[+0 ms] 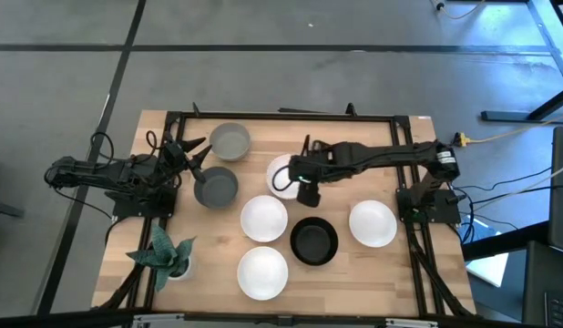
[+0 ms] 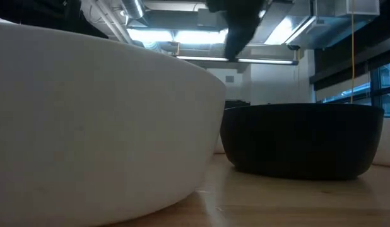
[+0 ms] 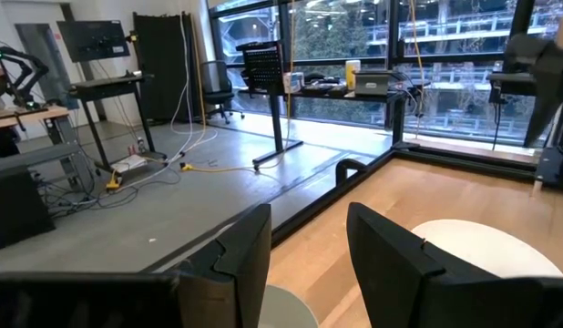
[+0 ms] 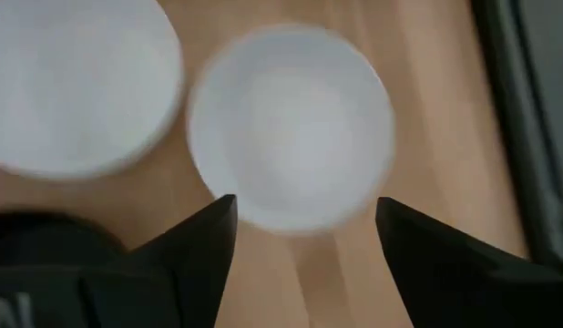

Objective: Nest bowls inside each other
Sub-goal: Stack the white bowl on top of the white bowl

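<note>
In the high view seven bowls show on the wooden table: two grey bowls [image 1: 230, 139] [image 1: 216, 186] at the far left, a black bowl [image 1: 313, 240], and white bowls [image 1: 264, 218] [image 1: 373, 223] [image 1: 262, 272]. One of the white bowls [image 1: 280, 171] is partly hidden under my right gripper [image 1: 300, 179]. In the right wrist view that gripper [image 4: 304, 223] is open above this white bowl [image 4: 291, 137], pointing down, with a second white bowl [image 4: 76, 87] beside it. My left gripper [image 1: 192, 155] [image 3: 309, 264] is open between the two grey bowls.
A small green potted plant [image 1: 168, 255] stands at the near left corner. A black frame [image 1: 281, 116] runs around the table's edges. In the low view a white bowl [image 2: 94, 120] fills the left and the black bowl [image 2: 302, 139] sits to its right.
</note>
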Controlling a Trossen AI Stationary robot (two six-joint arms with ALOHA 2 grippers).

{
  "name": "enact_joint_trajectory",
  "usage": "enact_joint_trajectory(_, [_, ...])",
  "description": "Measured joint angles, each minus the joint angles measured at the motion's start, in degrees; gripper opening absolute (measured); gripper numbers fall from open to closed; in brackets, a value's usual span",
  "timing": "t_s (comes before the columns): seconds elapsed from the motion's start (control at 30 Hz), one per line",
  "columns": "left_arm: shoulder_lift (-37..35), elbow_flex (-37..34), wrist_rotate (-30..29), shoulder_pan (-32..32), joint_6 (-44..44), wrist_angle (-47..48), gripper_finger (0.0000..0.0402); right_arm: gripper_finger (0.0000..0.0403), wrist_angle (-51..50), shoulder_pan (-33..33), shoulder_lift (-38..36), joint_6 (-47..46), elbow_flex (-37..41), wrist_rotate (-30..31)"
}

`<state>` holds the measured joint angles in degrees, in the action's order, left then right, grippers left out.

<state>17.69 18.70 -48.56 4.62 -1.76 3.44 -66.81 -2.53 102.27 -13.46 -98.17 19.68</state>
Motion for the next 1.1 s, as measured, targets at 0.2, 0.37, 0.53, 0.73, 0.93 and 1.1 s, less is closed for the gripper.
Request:
enact_joint_trajectory(0.2, [0.02,0.01,0.00,0.00,-0.03,0.02,0.0141,0.0265,-3.00,-2.09,-5.41,-4.31,4.78,4.37])
enact_joint_trajectory(0.37, [0.02,0.01,-0.01,0.00,-3.27,0.02,0.0141,0.0260,2.85,-4.04,-16.48,-9.67,18.36,4.22])
enact_joint_trajectory(0.53, [0.02,0.02,-0.01,0.00,-4.76,0.02,0.0141,0.0257,5.66,-6.02,-29.11,-16.69,31.85,1.79])
enact_joint_trajectory(0.73, [0.02,0.01,-0.02,0.00,-4.97,0.02,0.0141,0.0257,5.71,-8.35,-40.44,-28.30,44.64,-3.62])
enact_joint_trajectory(0.93, [0.02,0.01,-0.02,0.00,-7.79,0.02,0.0141,0.0257,5.10,-10.14,-44.90,-36.72,53.76,-11.23])
enact_joint_trajectory(1.1, [0.02,0.00,-0.02,0.00,-8.02,0.02,0.0141,0.0257,5.03,-11.23,-44.07,-37.31,55.96,-13.66])
